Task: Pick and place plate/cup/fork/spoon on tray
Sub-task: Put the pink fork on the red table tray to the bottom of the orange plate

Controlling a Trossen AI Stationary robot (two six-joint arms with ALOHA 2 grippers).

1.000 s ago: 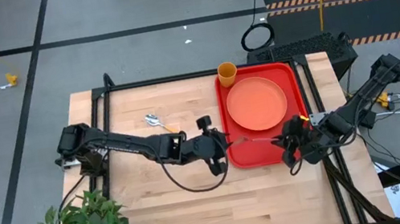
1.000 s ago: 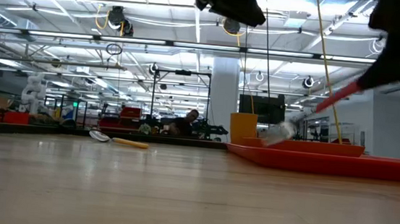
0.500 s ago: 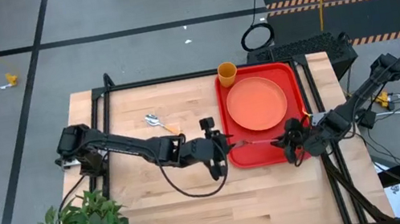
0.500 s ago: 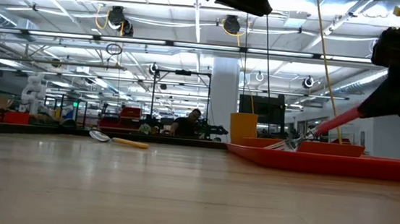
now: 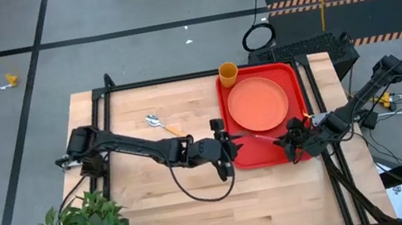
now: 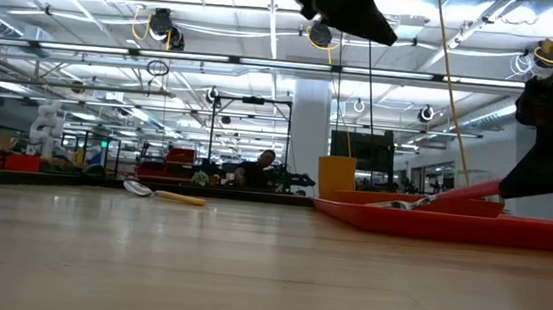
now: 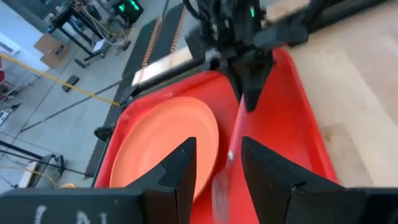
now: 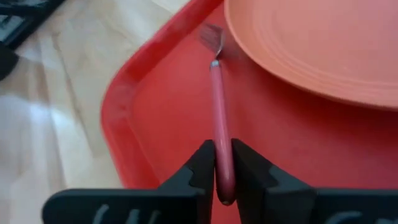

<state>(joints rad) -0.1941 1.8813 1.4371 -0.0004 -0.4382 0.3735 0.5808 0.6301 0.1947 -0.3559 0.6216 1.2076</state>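
1. One tray (image 5: pixel 290 73) sat on the table's right side, with one plate (image 5: pixel 257 104) in it and one cup (image 5: pixel 228 72) at its far-left corner.
2. One fork (image 8: pixel 218 127): the right gripper (image 5: pixel 294 139) had its fingers pinched on the pink handle, tines down in the tray right beside the plate.
3. One spoon (image 5: pixel 160 122) lay on the bare wood, well apart from the tray.
4. The left gripper (image 5: pixel 227 147) hovered at the tray's near-left edge, fingers apart, holding nothing.
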